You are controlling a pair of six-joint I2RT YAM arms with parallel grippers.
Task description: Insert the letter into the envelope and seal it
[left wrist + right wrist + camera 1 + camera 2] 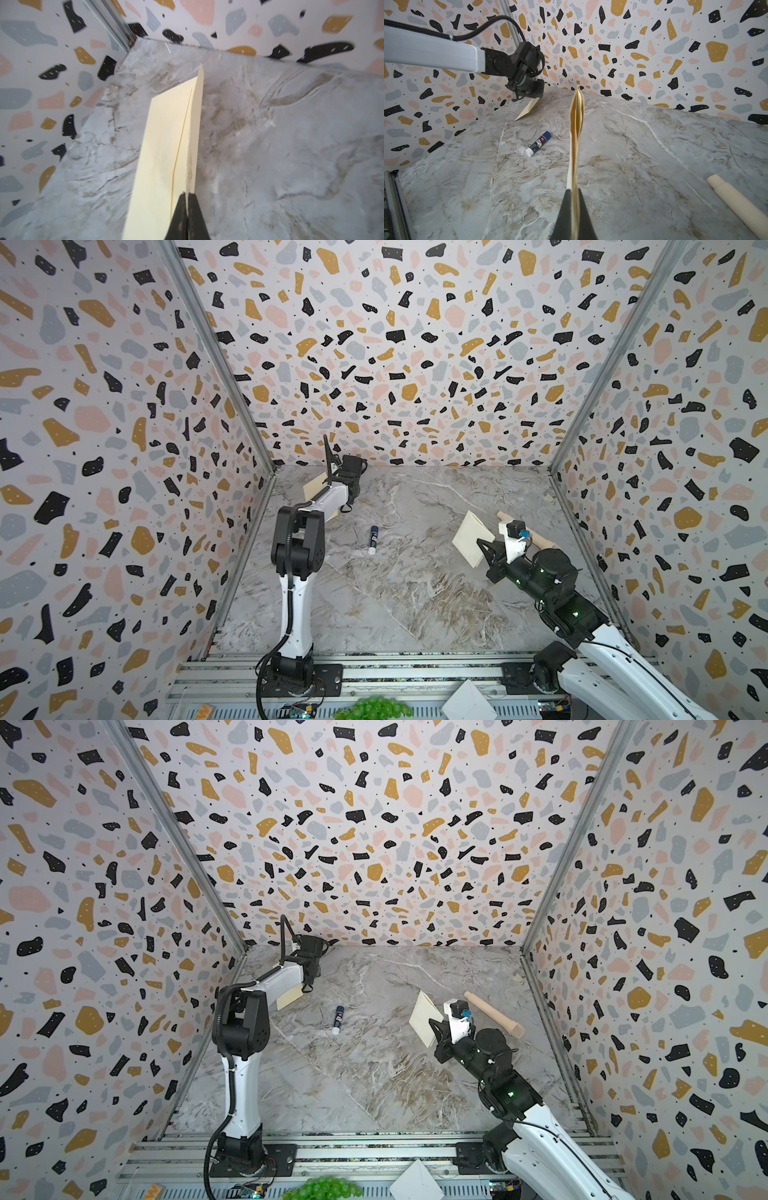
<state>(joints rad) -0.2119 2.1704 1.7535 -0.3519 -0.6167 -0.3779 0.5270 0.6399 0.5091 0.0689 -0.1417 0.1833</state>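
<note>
The pale cream-yellow envelope (162,145) lies tilted at the table's far left corner, mostly under the left arm in both top views (312,486) (289,997). My left gripper (188,195) is shut on its raised flap edge. The letter (576,124) is folded into layers and seen edge-on in the right wrist view. In both top views the letter (469,535) (424,1017) is held above the table at the right. My right gripper (574,190) (484,545) is shut on the letter's lower edge. The letter's ruled face and border are hidden.
A blue and white glue stick (372,539) (538,143) lies on the marble table (415,593) between the arms. A wooden rolling pin (494,1014) (737,205) lies behind the right gripper. Green grapes (376,707) and a white folded paper (467,701) sit on the front rail. Patterned walls enclose three sides.
</note>
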